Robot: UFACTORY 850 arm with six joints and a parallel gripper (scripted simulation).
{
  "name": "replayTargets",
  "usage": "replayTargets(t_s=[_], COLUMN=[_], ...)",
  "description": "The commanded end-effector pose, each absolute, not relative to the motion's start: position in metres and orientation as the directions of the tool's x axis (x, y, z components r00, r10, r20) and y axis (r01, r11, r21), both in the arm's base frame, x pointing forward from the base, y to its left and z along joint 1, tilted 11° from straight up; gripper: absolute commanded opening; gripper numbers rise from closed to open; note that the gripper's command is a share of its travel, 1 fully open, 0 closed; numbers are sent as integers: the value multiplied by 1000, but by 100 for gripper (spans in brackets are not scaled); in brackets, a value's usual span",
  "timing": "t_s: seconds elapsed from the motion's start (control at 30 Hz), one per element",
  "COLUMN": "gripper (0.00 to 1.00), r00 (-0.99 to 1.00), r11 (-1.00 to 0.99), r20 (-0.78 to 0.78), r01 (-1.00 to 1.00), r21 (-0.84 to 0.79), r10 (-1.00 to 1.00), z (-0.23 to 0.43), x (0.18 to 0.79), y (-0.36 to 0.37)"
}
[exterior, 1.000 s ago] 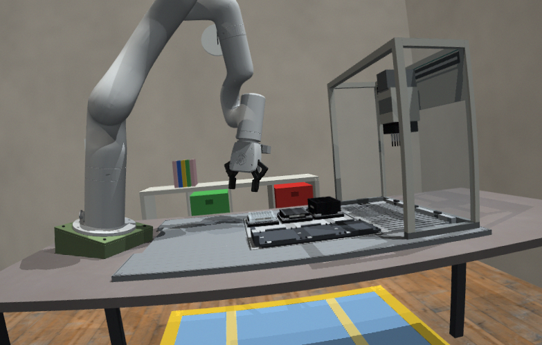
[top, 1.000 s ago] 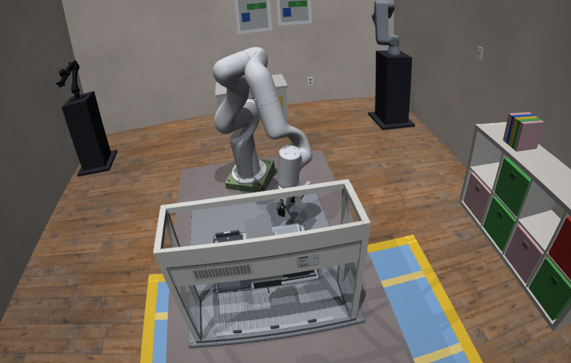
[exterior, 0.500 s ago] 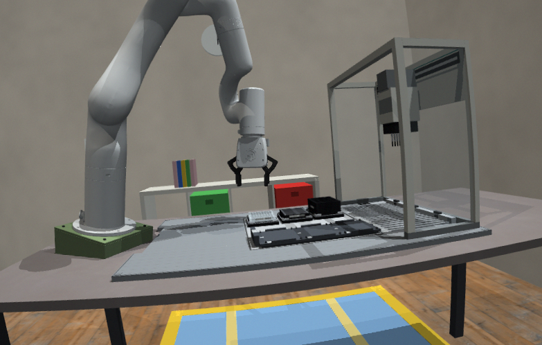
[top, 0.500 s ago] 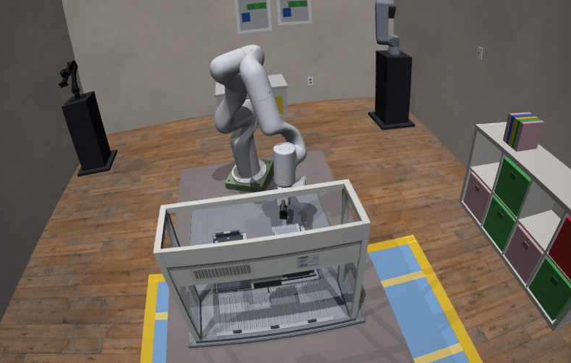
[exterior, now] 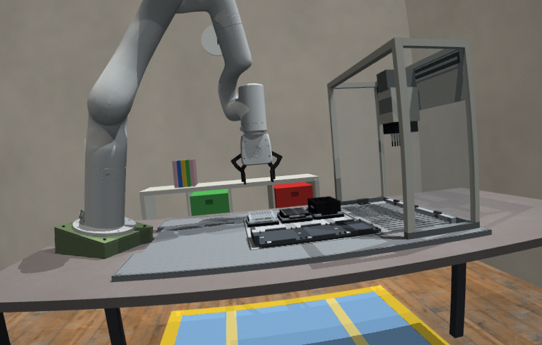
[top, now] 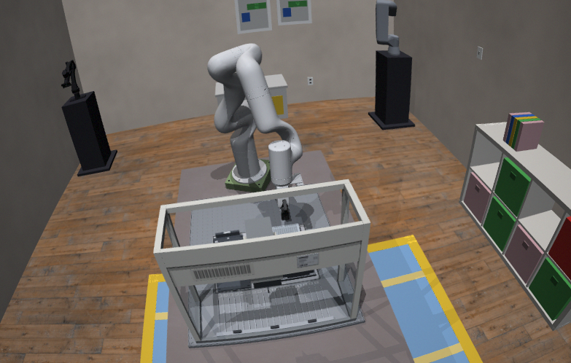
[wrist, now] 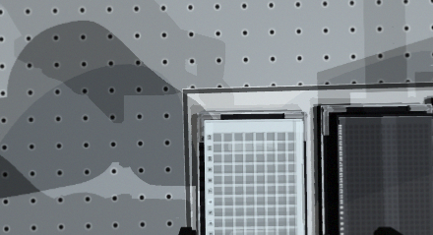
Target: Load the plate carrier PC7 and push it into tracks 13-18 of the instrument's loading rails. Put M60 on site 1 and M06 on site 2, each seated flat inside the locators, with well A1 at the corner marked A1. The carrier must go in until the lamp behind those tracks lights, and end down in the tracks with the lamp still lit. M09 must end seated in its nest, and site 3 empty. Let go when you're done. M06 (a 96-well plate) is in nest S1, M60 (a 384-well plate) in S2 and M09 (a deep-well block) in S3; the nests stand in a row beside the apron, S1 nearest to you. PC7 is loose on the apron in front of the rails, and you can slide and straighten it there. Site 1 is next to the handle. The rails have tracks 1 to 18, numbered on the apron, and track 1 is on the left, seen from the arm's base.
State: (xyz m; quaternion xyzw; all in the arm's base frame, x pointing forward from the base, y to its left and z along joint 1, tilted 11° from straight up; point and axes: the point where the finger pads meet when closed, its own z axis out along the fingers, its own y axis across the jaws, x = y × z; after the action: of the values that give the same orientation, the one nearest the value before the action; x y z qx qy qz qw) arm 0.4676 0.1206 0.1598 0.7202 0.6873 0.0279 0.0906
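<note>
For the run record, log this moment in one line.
end effector: open, empty, above M06 | M06, M60, M09: in nests | PC7: on apron, unloaded

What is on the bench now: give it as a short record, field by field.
gripper: open, holding nothing, pointing straight down above the clear plate
clear plate: in the nearest nest
dark plate: in the middle nest
black block: in the far nest
carrier: on the apron in front of the rails, all sites bare
rails: no carrier in them
</note>
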Motion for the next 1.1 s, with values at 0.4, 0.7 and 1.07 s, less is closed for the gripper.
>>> replayTargets(t_s=[0.4, 0.7, 1.07], gripper=[100, 100, 100], r00=[39, 39, 39], r11=[-25, -25, -25], r20=[-77, -77, -77], r01=[986, 986, 986], r21=[167, 167, 167], r10=[996, 996, 996], z=[154, 143, 125], x=[470, 472, 475], y=[120, 119, 118])
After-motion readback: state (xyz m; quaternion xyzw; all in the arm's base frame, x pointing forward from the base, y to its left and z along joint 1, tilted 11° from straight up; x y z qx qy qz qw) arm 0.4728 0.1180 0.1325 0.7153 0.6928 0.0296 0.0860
